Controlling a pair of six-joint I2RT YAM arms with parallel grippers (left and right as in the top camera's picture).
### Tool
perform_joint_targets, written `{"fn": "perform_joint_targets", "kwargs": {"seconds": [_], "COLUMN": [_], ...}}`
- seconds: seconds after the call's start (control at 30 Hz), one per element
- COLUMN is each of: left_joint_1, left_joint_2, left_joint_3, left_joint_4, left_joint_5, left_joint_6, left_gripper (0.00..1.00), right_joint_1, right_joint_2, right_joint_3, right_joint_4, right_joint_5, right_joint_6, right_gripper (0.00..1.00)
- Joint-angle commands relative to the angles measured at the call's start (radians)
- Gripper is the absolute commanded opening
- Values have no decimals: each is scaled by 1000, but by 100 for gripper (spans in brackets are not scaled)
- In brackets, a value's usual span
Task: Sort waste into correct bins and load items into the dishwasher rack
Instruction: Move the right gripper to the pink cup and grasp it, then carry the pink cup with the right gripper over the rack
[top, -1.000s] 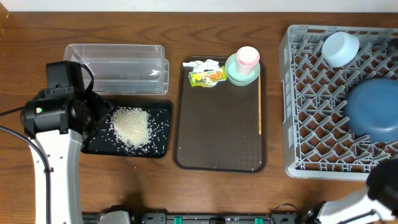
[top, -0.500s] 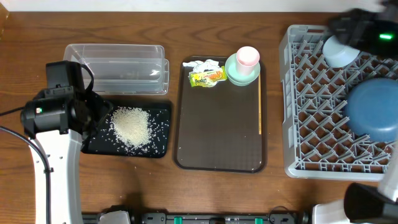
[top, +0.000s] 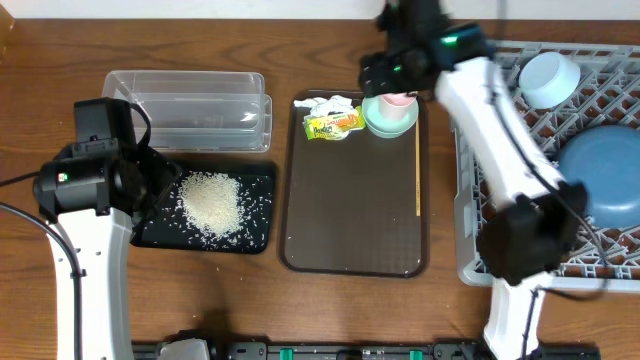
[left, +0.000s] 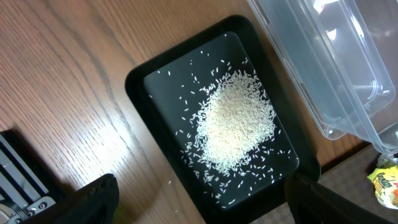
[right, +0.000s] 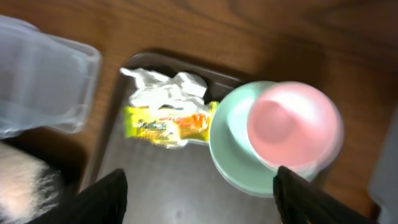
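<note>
Shows the right gripper (right: 199, 199) spread wide and empty above the pink cup (right: 293, 124), set in the mint-green bowl (right: 233, 149) on the brown tray (top: 350, 220) beside the tissue (right: 165, 87) and yellow wrapper (right: 165, 124). Finds the left gripper (left: 202, 202) equally wide over rice (left: 236, 124) heaped in the black tray (left: 161, 81). Catches dark-blue bowl (top: 605, 180) and light-blue bowl (top: 548, 78) in the grey rack (top: 600, 262).

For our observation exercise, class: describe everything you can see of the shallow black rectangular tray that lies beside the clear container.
The shallow black rectangular tray looks like plastic, with rounded corners and a low raised rim. It lies flat on the wooden table, alongside the clear rectangular plastic container; whether the two touch is unclear. A heap of loose white rice grains sits near its middle, with stray grains scattered across its floor.
</note>
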Motion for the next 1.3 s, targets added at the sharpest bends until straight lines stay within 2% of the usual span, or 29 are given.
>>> {"fn": "perform_joint_targets", "kwargs": {"seconds": [0.0, 0.2, 0.4, 0.57, 0.63, 0.8, 0.93, 1.27], "left_joint_1": [5, 5, 5, 5, 5, 5, 5, 5], "left_joint_2": [2, 2, 2, 2, 2, 2, 2, 2], "left_joint_3": [15, 15, 15, 15, 15, 15, 15, 15], "left_joint_4": [-5, -5, -5, -5, -5, -5, -5, -5], "left_joint_5": [-9, -9, -9, -9, -9, -9, -9, -9], "left_joint_6": [-9, -9, -8, -9, -8, -8, -8, -8], "left_gripper": [88, 88, 88, 88, 88, 88, 88, 88], "right_joint_1": [23, 31, 22, 26, 26, 28, 28, -11], "right_joint_2": [61, 138, 164, 183, 195, 189, 158, -78], "right_joint_3": [1, 1, 1, 1, 1, 2, 22, 109], "right_joint_4": [27, 43, 44, 45, 42, 35, 19, -87], "right_joint_5": [120, 234, 249, 249, 250, 249, 249, 238], "right_joint_6": [-21, -18, -22, -22, -22, -21, -21, -10], "right_gripper": [68, 63, 46, 44, 40, 21, 1, 1]}}
